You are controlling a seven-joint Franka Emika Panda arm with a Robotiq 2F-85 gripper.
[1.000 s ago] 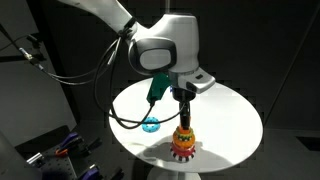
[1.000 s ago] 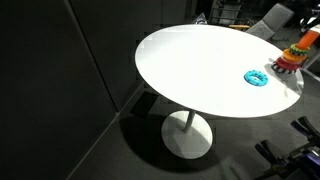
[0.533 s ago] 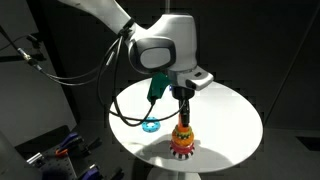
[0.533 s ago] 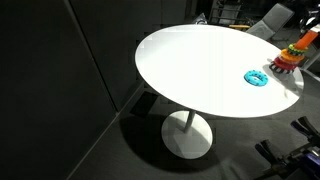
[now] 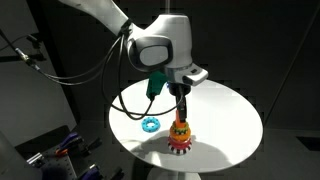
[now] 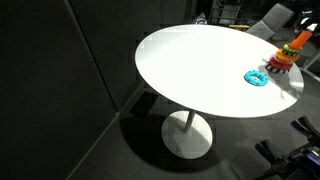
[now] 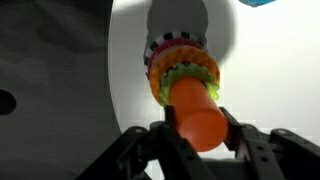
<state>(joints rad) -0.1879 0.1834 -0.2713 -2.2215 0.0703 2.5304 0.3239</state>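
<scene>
A ring-stacking toy (image 5: pixel 181 138) with an orange peg and red, yellow and green rings is near the front of the round white table (image 5: pixel 230 110). My gripper (image 5: pixel 181 117) comes down from above and is shut on the top of the orange peg (image 7: pixel 195 112). In the wrist view the black fingers (image 7: pixel 236 133) press both sides of the peg, and the rings (image 7: pixel 183 68) hang below over a shadow on the table. The toy (image 6: pixel 283 57) appears slightly off the tabletop. A blue ring (image 5: pixel 150 124) lies loose on the table beside it, also the blue ring (image 6: pixel 257 78) in the other exterior view.
Black cables (image 5: pixel 130 100) loop from the arm down over the table's edge. The table stands on a single pedestal (image 6: pixel 187 135) over a dark floor. Chairs (image 6: pixel 270 18) stand behind the table. Equipment (image 5: pixel 60 150) sits low beside it.
The jaws have shut on the orange peg. The arm and the toy have since moved sideways a little; the blue ring has stayed put.
</scene>
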